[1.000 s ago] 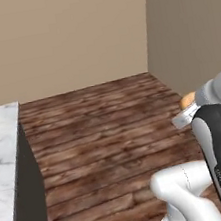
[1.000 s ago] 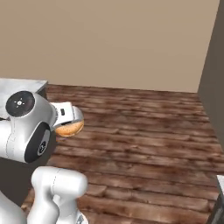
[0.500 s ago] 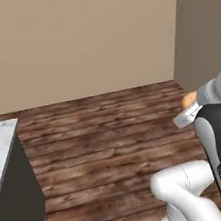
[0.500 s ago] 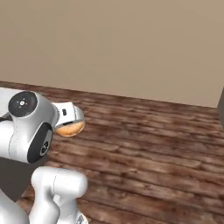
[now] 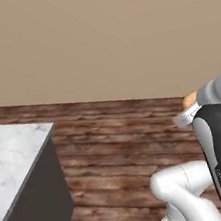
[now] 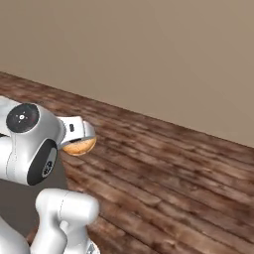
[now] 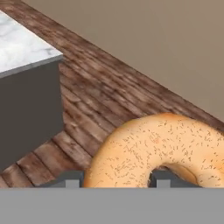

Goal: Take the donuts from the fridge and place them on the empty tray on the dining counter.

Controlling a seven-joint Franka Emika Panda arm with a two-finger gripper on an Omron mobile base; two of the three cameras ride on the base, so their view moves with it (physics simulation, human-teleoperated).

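My gripper (image 7: 114, 180) is shut on an orange-tan seeded bagel (image 7: 162, 148), whose ring bulks large in the hand view between the two dark fingertips. From the left base view the bagel (image 5: 189, 101) peeks out as a small orange edge above the gripper (image 5: 188, 114), held high over the wooden floor. The right base view shows the bagel (image 6: 79, 147) hanging under the gripper (image 6: 79, 135). A corner of the marble-topped dining counter (image 5: 11, 158) with dark grey sides stands at the left, apart from the gripper. The fridge and the tray are out of view.
Brown plank floor (image 6: 168, 168) stretches ahead to a plain beige wall (image 5: 96, 39). The counter corner (image 7: 24, 48) also lies at the upper left of the hand view, some way beyond the bagel.
The whole picture has slid sideways, so the base has turned; the wall corner and a dark edge have left the views. The arm holds the bagel in the same pose.
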